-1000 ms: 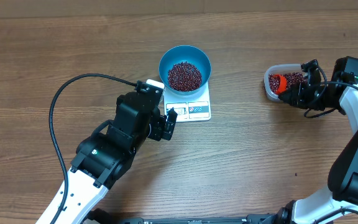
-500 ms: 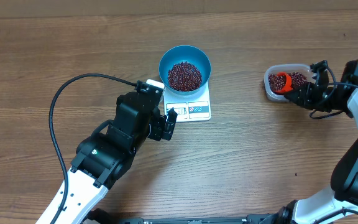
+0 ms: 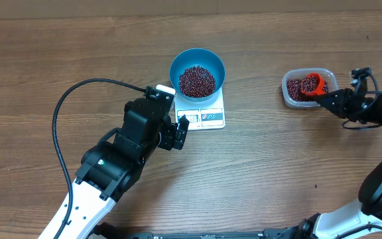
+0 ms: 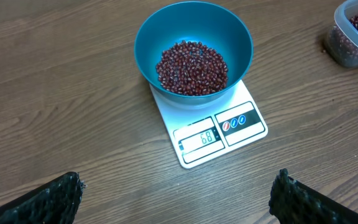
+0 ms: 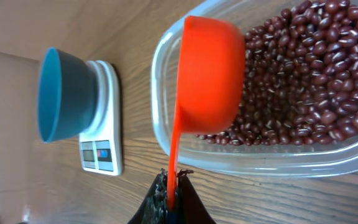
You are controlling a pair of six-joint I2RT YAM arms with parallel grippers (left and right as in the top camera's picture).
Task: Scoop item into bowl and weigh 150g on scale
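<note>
Right tool [image 5: 171,198] grips 1 scoop [image 5: 207,74] (orange); 1 bowl [image 3: 197,61].

Matt, grained wood table [image 3: 277,166]; smooth blue plastic bowl [image 4: 194,22]; glossy orange plastic scoop [image 5: 207,68]; clear plastic tub [image 5: 272,160]; smooth white plastic scale [image 4: 166,110].

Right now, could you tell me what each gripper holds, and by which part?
The right gripper pinches the orange scoop by its handle's end; the left gripper is open and empty.
</note>
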